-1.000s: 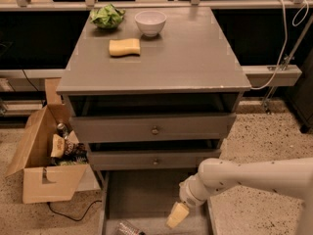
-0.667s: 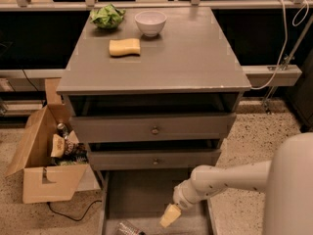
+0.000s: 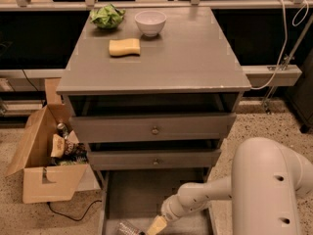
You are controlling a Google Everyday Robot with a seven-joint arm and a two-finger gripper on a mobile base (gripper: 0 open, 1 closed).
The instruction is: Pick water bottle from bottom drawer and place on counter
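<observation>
— Where's the water bottle [image 3: 128, 227]?
— Lying in the pulled-out bottom drawer [image 3: 142, 195]. The gripper [image 3: 156, 225] is down just beside it, lining up a grab, I'd guess. Open or closed, I can't tell
— And the counter [image 3: 195, 58]?
— Right above, ready for it

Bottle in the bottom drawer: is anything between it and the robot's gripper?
Nothing visible is in the way. The gripper is low inside the bottom drawer, close to the right of the bottle, and no other thing lies between them.
</observation>
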